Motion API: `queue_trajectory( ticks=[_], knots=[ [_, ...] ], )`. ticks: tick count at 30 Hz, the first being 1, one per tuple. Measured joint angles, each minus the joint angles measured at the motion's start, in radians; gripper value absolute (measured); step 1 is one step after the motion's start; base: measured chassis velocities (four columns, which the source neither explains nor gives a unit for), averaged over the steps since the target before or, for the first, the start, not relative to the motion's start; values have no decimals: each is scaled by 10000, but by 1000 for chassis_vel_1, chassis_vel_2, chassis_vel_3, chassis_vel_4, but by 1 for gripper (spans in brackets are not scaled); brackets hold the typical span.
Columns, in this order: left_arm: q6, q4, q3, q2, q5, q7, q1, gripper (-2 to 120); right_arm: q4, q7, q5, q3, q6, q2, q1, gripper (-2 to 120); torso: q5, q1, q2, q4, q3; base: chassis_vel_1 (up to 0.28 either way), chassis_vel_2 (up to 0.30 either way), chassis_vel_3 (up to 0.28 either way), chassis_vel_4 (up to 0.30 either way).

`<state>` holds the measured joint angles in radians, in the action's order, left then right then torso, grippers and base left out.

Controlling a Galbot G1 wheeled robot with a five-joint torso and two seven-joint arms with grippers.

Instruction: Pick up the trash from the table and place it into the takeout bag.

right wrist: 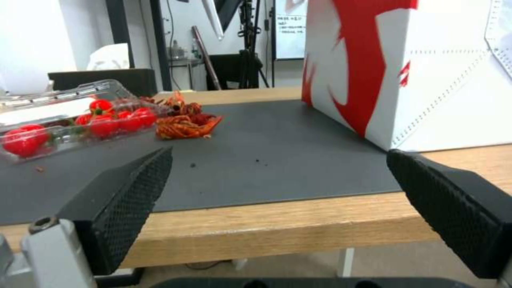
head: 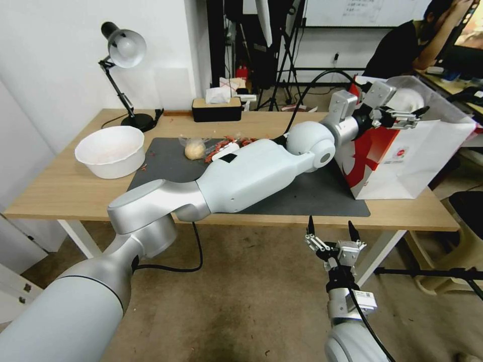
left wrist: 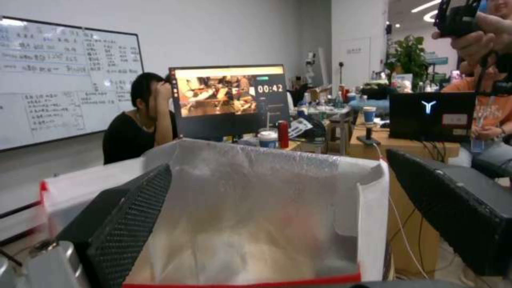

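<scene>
STEP: drop-off at boxy red-and-white paper takeout bag (head: pixel 402 156) on light-wood table (head: pixel 60 191) | LEFT: gripper (head: pixel 402 116) over bag mouth, fingers wide, nothing held; RIGHT: gripper (head: pixel 332 236) parked just in front of table edge, fingers wide | LEFT OVER: bagged beige bun (head: pixel 194 149) on grey mat | NEXT: likely calls for withdrawing, reaching bun

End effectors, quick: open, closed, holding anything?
Left end effector: open, empty, over the takeout bag.
Right end effector: open, empty, just in front of the table edge.
</scene>
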<state>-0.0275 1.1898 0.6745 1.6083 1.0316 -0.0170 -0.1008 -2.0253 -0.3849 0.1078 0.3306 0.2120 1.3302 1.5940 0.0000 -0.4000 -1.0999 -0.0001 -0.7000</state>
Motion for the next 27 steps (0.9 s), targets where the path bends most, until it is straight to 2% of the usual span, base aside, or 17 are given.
queue_trajectory(
  ticks=[7, 10, 12, 13, 16, 17, 20, 24, 27],
  knots=[
    [-46, -16, -547, -113, -48, -62, 90, 100, 0, -1, 0, 61, 0, -28, 6, 100, 0, 0, -1, -1, 1, 0, 0, 0, 0],
    [-66, 120, -702, -394, -59, -95, 184, 100, 15, -6, 2, 72, 1, -52, 2, 100, 0, 0, 0, 1, 0, 0, 0, 0, 0],
    [-71, 368, -807, -855, -143, -129, 382, 100, 34, -11, 14, 72, 2, -65, -28, 100, -2, 0, 0, -2, 0, 0, 0, 0, 0],
    [-71, 368, -807, -855, -143, -129, 382, 100, 34, -11, 14, 72, 2, -65, -28, 100, -2, 0, 0, -2, 0, 0, 0, 0, 0],
    [-106, 890, -1116, -1618, -304, -253, 875, 100, 79, -13, 30, 70, 4, -91, -78, 100, -3, 0, 0, 1, 0, 0, 0, 0, 0],
    [-106, 890, -1116, -1618, -304, -253, 875, 100, 79, -13, 30, 70, 4, -91, -78, 100, -3, 0, 0, 1, 0, 0, 0, 0, 0],
    [-168, 1442, -1645, -2416, -554, -303, 1490, 100, 92, -14, 35, 42, 3, -120, -112, 100, -5, 0, 0, 3, 0, 0, 0, 0, 0],
    [-174, 1777, -1971, -2945, -622, -313, 1863, 100, 93, -15, 36, 29, -7, -139, -142, 100, -4, 0, 0, 0, 1, 0, 0, 0, 0],
    [-169, 2246, -2443, -3701, -748, -306, 2479, 100, 98, -16, 42, 19, -20, -192, -157, 100, -5, 0, 0, 2, 0, 0, 0, 0, 0]
  ],
)
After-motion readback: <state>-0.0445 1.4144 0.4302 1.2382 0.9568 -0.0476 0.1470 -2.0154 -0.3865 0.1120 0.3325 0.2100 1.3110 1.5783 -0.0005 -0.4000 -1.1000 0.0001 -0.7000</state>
